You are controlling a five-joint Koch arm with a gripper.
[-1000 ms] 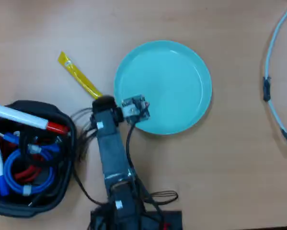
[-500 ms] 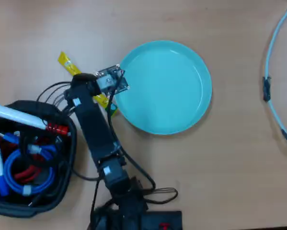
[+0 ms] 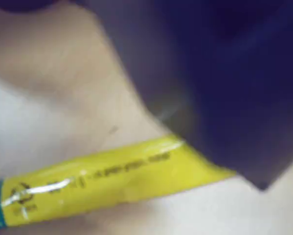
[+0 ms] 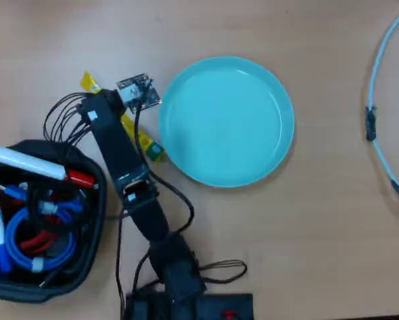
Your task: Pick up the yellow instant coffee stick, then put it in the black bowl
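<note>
The gripper [image 4: 104,100] has moved further up-left since half a second ago and now covers the middle of the yellow instant coffee stick [image 4: 144,142]; I cannot tell if its jaws are spread. The stick lies on the table [image 4: 319,220], between the teal plate [image 4: 252,100] and the black bowl [image 4: 92,200], which holds markers. Its print is too blurred to read.

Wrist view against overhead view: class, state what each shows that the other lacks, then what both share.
Only the wrist view shows the fine print along the coffee stick, under a blurred dark gripper part.

Only the overhead view shows the teal plate, the black bowl holding markers and cables, the arm and a pale cable.

Both show the yellow stick with its green end, lying on the wooden table.
</note>
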